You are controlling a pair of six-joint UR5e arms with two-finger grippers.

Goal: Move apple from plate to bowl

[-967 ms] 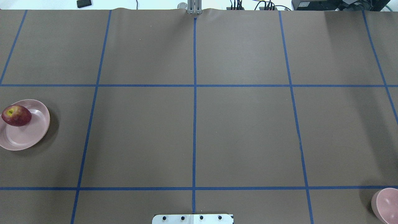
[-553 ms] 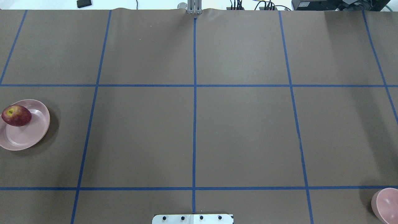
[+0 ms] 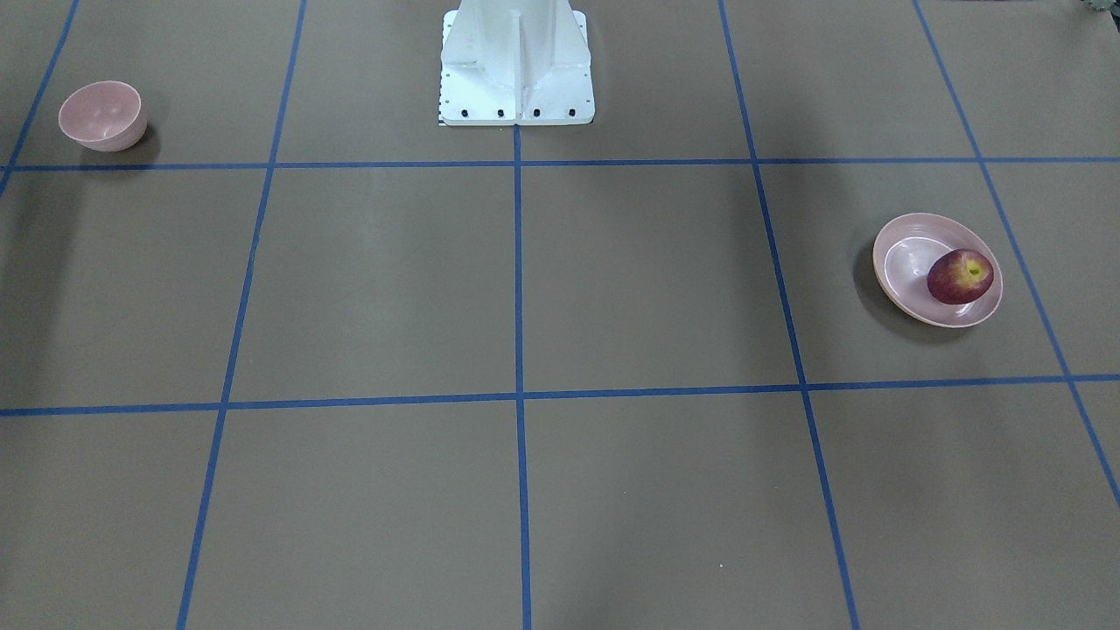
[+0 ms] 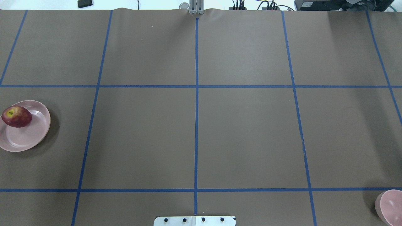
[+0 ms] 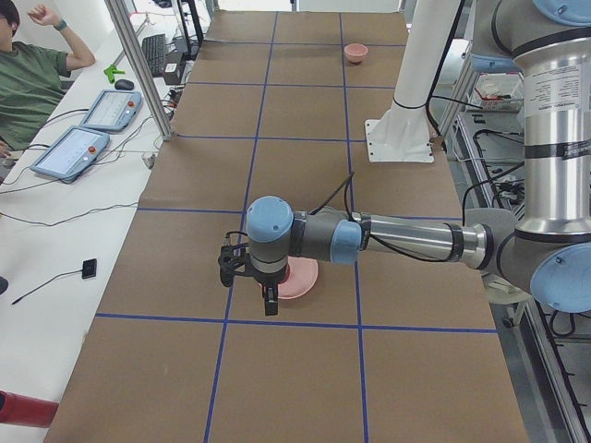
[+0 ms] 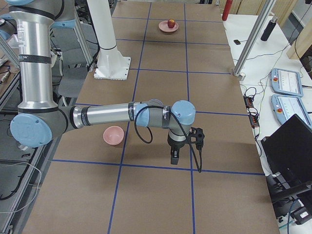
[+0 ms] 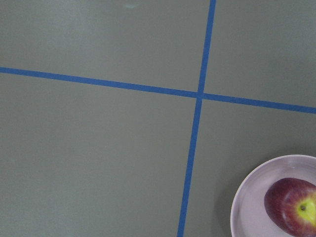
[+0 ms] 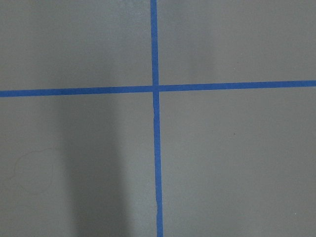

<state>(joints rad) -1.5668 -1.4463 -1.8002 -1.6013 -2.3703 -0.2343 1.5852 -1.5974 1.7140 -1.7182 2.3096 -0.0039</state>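
Apple (image 3: 960,276) lying in the plate (image 3: 901,262), against the inner wall on the side away from the bowl (image 3: 101,114), with its stem hollow tilted upward. Plate and bowl stand well apart at opposite ends of the worktop (image 4: 245,131), the plate toward the robot's left and the bowl toward its right.

Progress, as judged from the layout: no part of the transfer is done. The apple is ungrasped and the bowl is empty. The left gripper (image 5: 269,309) hangs above the worktop near the plate. Its wrist view catches the apple only in the lower right corner, so it is not centred over the fruit. The right gripper (image 6: 174,161) hangs near the bowl. Both show in side views only, so whether their fingers are apart or together cannot be told. Left to do are centring, descent, grasp, lift, the long carry across the worktop and release.

Materials: the apple's skin is smooth and glossy, dark red with a yellow patch at the stem, and its rounded form is likely to roll. The plate is wide, shallow and pale pink, with a flat inner ring and a raised rim. The bowl is small, deep and rounded in the same pink, barely wider than the apple, so the release probably needs close centring. The worktop is a matt brown sheet gridded with blue tape (image 4: 196,125).
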